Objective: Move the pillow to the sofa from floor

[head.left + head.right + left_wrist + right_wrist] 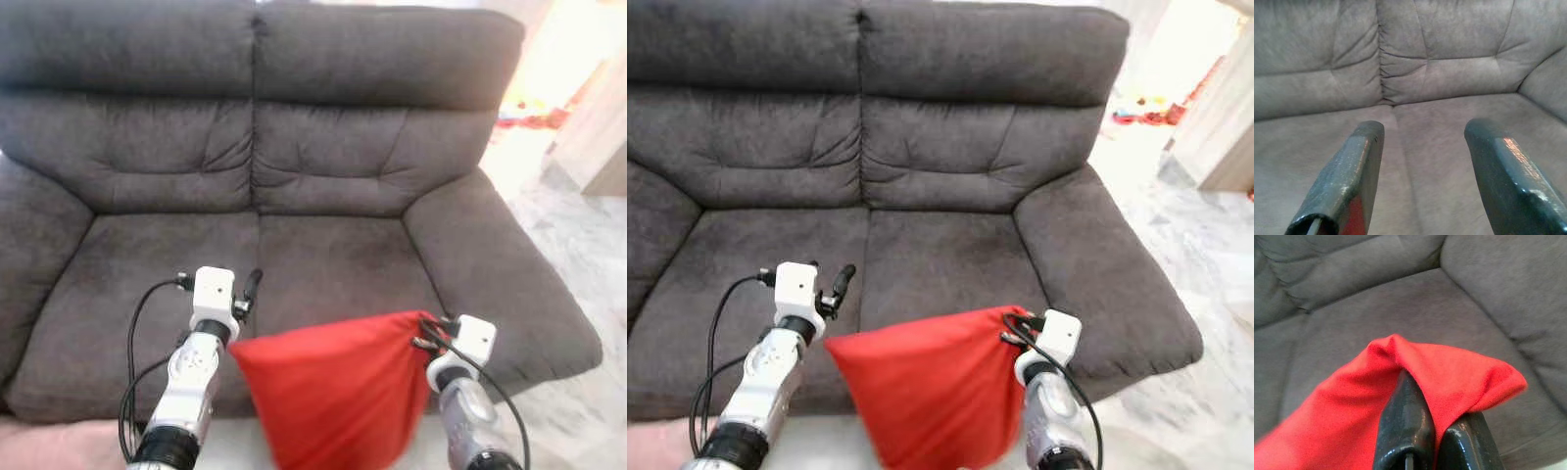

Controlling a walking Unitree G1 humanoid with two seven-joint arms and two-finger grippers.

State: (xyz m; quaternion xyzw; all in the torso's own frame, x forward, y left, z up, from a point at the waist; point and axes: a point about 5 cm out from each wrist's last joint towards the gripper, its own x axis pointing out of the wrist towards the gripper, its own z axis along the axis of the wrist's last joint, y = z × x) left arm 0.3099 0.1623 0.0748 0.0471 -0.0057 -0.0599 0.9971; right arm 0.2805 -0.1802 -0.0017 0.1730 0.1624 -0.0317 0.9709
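Nearest the camera, at the bottom centre of the left eye view, hangs the soft red fabric pillow [338, 392], between the two silver arms. The right claw [1436, 418] is clamped on the pillow's upper corner — in its wrist view the two black fingers press together with red cloth pinched between them. The left claw [250, 291] sits near the pillow's other top corner, left of centre; its wrist view shows the fingers [1349, 181] standing apart with bare seat between them and just a sliver of red by the base of one finger, so it is open and empty, not holding the pillow.

Behind the pillow, filling the middle and top of the frame, stands the dark grey two-seat fabric sofa [323, 264]. The pillow is off the floor and held up at the seat's front edge, overlapping the right-hand cushion as seen from the head.

The carry is still under way; the step in hand seems to be getting a second grip. The next move likely calls for bringing the left claw to the pillow's free left corner to take hold of it, then reaching both arms forward until the pillow's bulk hangs over the seat, lowering it, and only then parting both claws' fingers.

The pillow's lower end is cut off by the bottom of the frame, so its full shape is unclear. The pale marble-look floor [578, 264] at far right runs into a glare — the coloured items there are too washed out to name.
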